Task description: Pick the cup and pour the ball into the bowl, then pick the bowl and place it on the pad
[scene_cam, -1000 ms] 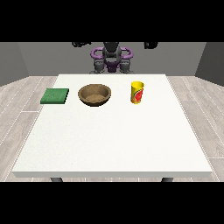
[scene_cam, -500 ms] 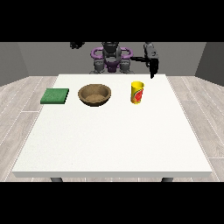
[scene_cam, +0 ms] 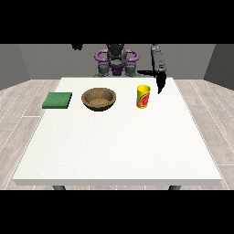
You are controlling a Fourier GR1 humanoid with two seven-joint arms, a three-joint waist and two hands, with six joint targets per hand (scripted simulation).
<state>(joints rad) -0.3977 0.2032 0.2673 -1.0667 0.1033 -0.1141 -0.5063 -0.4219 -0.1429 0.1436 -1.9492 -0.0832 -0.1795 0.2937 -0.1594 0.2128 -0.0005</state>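
A yellow cup [scene_cam: 143, 97] with a red mark stands upright on the white table [scene_cam: 119, 146], right of centre near the far edge. No ball shows from this view. A brown wooden bowl [scene_cam: 98, 98] sits to the cup's left. A flat green pad [scene_cam: 57, 100] lies at the far left. The hand at the view's right [scene_cam: 160, 82] hangs over the table just right of the cup and a little behind it, fingers pointing down and straight, apart from the cup. The hand at the view's left [scene_cam: 77, 46] is raised near the top, small and dark.
The robot's torso [scene_cam: 116, 61] stands behind the table's far edge. The wide white tabletop stretches toward the camera in front of the three objects. Grey plank floor surrounds the table.
The arm at the view's right has swung down and forward, bringing its hand from beside the shoulder to just right of the cup. Cup, bowl and pad have not moved.
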